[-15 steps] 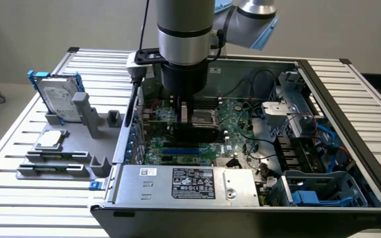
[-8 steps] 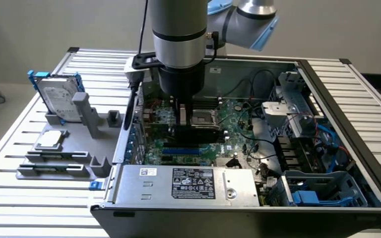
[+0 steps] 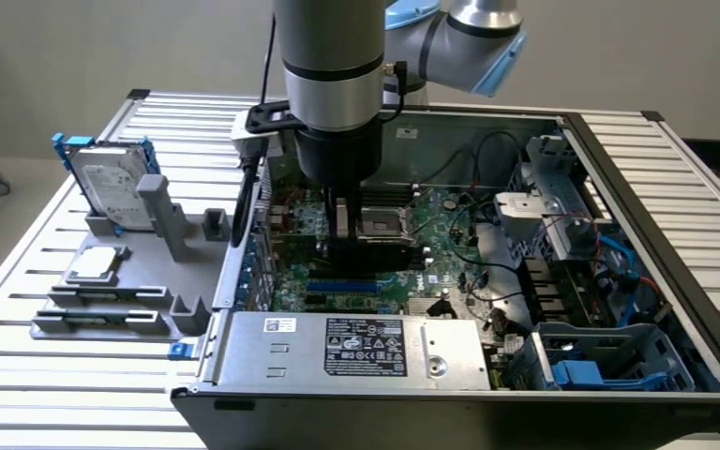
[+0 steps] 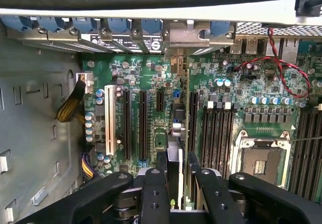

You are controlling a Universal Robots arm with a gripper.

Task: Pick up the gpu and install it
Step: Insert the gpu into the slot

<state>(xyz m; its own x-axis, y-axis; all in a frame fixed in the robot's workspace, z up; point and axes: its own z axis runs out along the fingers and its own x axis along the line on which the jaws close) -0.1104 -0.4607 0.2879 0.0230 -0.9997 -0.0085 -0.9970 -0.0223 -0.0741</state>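
Note:
The gpu (image 3: 367, 246) stands on edge inside the open computer case (image 3: 622, 178), low over the green motherboard (image 3: 442, 211). My gripper (image 3: 350, 220) reaches straight down into the case and is shut on the card's upper edge. In the wrist view the gpu (image 4: 177, 133) appears edge-on as a thin strip between the black fingers (image 4: 161, 171), running along the long black expansion slots (image 4: 143, 123) toward the case's rear wall. Its silver end bracket (image 4: 187, 38) sits at the row of rear slot covers. Whether the card's lower edge sits in a slot is hidden.
A silver hard drive with blue rails (image 3: 110, 187) stands in a grey holder (image 3: 160, 225) outside the case at the exterior view's left. The power supply (image 3: 360, 349) fills the near side of the case. The CPU socket (image 4: 261, 161), a white slot (image 4: 109, 121) and red-black wires (image 4: 282, 73) lie near the card.

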